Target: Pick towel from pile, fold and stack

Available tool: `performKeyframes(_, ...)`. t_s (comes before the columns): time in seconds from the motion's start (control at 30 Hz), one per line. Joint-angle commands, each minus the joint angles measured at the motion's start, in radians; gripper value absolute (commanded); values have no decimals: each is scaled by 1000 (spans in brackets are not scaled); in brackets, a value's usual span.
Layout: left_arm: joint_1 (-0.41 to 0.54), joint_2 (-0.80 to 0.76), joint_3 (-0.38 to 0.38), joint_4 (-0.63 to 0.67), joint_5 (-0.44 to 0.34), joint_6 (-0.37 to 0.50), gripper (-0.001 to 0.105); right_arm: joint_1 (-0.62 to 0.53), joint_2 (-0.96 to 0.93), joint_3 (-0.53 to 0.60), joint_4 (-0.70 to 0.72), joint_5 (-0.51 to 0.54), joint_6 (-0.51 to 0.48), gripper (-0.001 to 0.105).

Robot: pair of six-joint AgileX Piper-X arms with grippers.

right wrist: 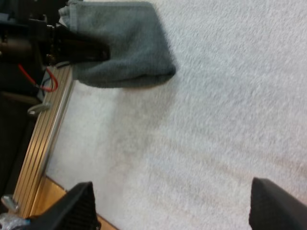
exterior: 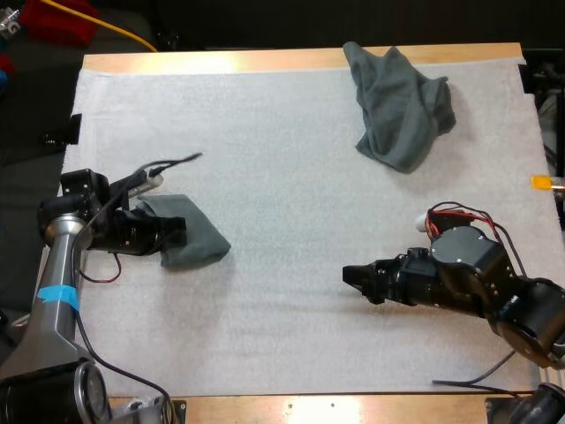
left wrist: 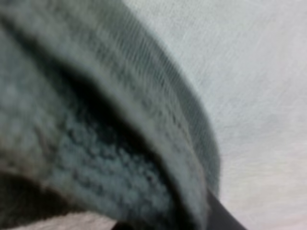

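A small folded dark grey-green towel (exterior: 201,243) hangs low at the left side of the white mat (exterior: 282,168). My left gripper (exterior: 179,231) is shut on its near edge. In the left wrist view the towel's pile (left wrist: 120,120) presses right against the camera, with one black finger (left wrist: 221,216) under it. In the right wrist view the same towel (right wrist: 134,43) casts a shadow on the mat, with the left gripper (right wrist: 98,51) clamped on it. My right gripper (exterior: 351,276) is open over bare mat at the lower right, its fingers (right wrist: 79,206) spread wide. A crumpled towel (exterior: 402,106) lies at the far right.
The table's wooden front edge (exterior: 353,408) runs below both arms, and its metal rail (right wrist: 45,139) lies close under the left gripper. Bare mat stretches across the middle between the two towels.
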Motion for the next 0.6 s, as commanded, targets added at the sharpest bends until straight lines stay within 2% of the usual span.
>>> performKeyframes(0.0,0,-14,-7,13,-44,27,0,2,-7,-6,-8,-23,-3,65)
performKeyframes(0.13,0,-14,-7,14,-189,37,0,2,-7,-6,-8,-40,-3,65)
performKeyframes(0.33,0,-14,-7,17,-348,64,0,2,-7,-6,-8,-43,-3,65)
performKeyframes(0.57,0,-14,-7,1,-487,73,0,2,-7,-6,-5,-61,-3,65)
